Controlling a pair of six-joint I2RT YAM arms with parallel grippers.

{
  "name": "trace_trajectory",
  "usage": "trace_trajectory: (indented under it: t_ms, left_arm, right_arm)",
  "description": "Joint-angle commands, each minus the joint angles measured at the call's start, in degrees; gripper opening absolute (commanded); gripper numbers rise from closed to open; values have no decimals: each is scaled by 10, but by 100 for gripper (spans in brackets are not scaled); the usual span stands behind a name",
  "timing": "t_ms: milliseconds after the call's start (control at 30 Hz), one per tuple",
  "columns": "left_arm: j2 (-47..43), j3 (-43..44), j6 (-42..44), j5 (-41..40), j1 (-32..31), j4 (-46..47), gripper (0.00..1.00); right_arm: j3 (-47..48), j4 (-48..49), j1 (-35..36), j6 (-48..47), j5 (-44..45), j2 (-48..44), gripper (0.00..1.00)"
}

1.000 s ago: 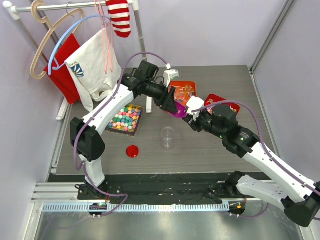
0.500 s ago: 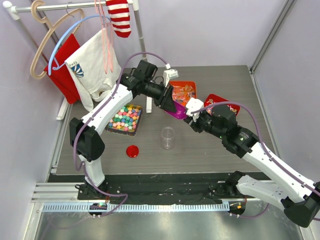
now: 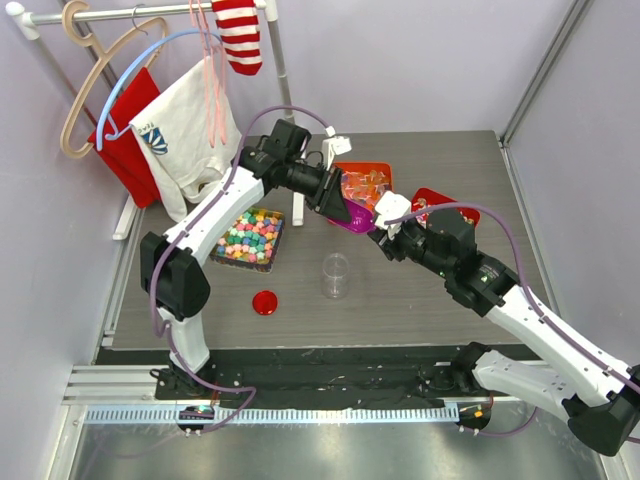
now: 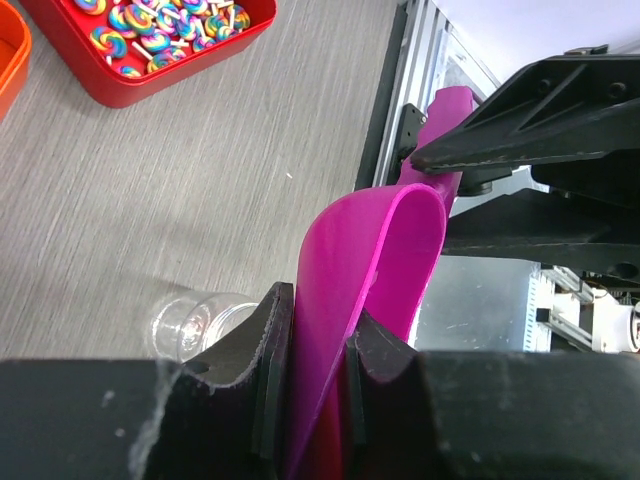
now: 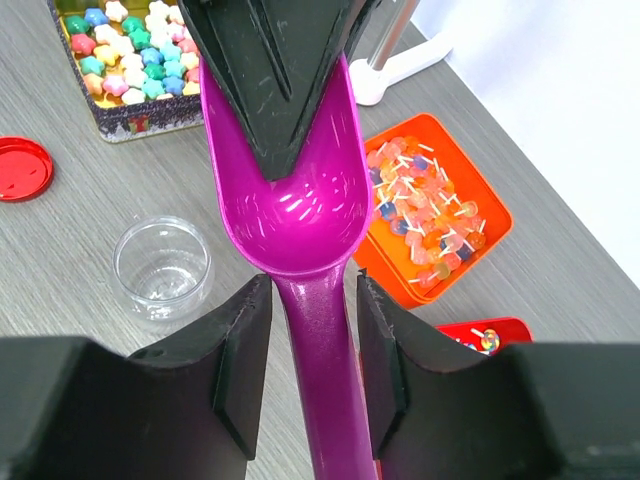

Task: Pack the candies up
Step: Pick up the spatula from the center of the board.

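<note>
Grey wood table (image 3: 430, 300), lilac walls (image 3: 400, 60), clothes rail (image 3: 130, 14) upper left. Magenta scoop (image 4: 370, 250) pinched by left gripper (image 4: 320, 320); right gripper (image 5: 313, 290) now slackened around handle (image 5: 320, 400).
</note>
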Motion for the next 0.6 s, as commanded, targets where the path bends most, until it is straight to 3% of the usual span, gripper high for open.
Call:
trace_trajectory:
  t_ms: [0,567]
  left_arm:
    - [5,1,-9,24,2,15,0]
    - [-10,0,25,37,0,-11,0]
  right_arm:
    - [5,54,-1,-4,10,-12,44]
    - [9,27,-1,-40,3,17,48]
